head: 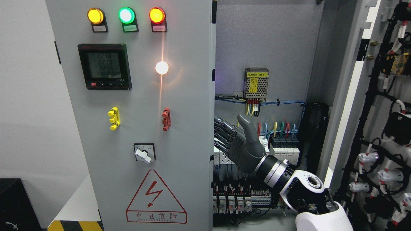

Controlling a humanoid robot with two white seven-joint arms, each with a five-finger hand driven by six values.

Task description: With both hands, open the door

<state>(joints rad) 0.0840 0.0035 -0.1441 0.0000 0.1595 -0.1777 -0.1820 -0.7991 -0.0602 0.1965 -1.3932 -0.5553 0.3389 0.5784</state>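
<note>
The grey left door of the electrical cabinet stands shut, or nearly so. It carries four lit lamps, a meter, two handles and a rotary switch. The right door is swung wide open at the picture's right, its wired inner side facing me. My right hand reaches in from the lower right, inside the cabinet. Its fingers stretch to the left door's right edge, where their tips are hidden behind it. The thumb points up, apart from the door. The left arm does not show.
Inside the cabinet are a power supply box, rows of breakers and terminal blocks and coloured wires just behind and below the hand. A black box and a hazard-striped floor edge lie at the lower left.
</note>
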